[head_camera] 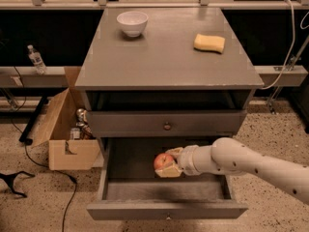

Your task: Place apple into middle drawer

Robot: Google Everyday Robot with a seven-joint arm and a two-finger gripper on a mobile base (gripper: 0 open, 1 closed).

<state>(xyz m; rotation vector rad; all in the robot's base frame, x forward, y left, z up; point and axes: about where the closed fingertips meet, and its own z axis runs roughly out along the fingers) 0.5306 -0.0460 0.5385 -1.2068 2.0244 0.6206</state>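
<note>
The apple (162,161) is held inside the open middle drawer (164,210) by the gripper (168,166), jaws clamped on it; only release is judged left.

A white bowl (132,22) and yellow sponge (209,42) sit on the cabinet top (164,62); a cardboard box (65,141) stands beside it.

Middle drawer (166,210) open on top, free floor left and front of the end effector (170,164), which sits mid-drawer gripping the apple (162,161). Upper drawer (145,123) front overhangs the rear; arm (241,161) crosses the right side.
</note>
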